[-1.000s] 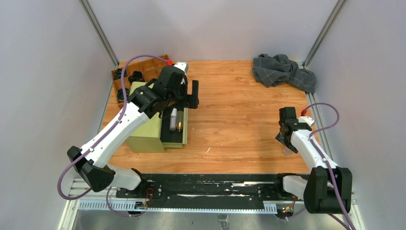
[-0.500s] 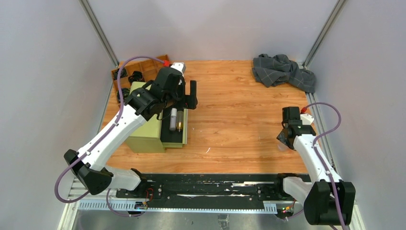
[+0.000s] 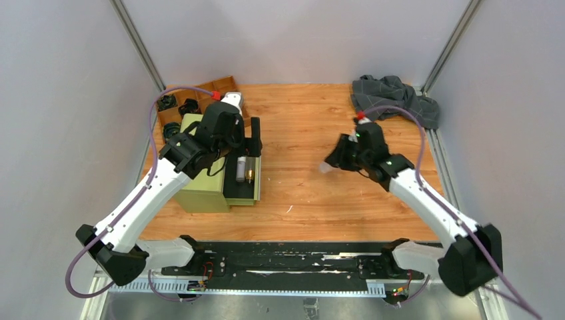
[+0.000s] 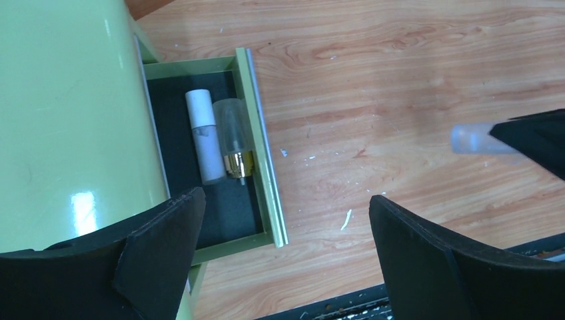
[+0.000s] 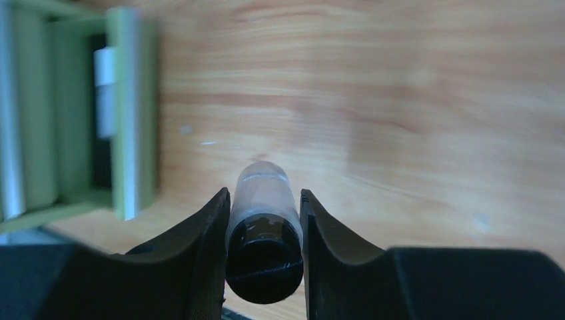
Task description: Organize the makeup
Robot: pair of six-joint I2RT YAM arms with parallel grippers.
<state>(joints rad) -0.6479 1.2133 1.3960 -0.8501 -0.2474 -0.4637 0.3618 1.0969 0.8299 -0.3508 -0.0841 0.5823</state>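
Observation:
My right gripper (image 3: 333, 163) is shut on a clear black-capped bottle (image 3: 325, 168) and holds it above the middle of the table. In the right wrist view the bottle (image 5: 265, 220) sits between the two fingers, pointing at the open drawer (image 5: 133, 113). My left gripper (image 3: 255, 140) is open and empty above the drawer (image 4: 263, 153) of a green cabinet (image 4: 66, 100). In the drawer lie a white tube (image 4: 203, 137) and a clear gold-collared bottle (image 4: 233, 133). The held bottle (image 4: 473, 139) shows at the right of the left wrist view.
A brown wooden divider tray (image 3: 200, 90) with black items stands at the back left behind the cabinet. A grey checked cloth (image 3: 393, 97) lies crumpled at the back right. A black rail (image 3: 286, 257) runs along the near edge.
My right arm has swung from the table's right edge to the middle, carrying the bottle toward the drawer. My left arm has drawn slightly left.

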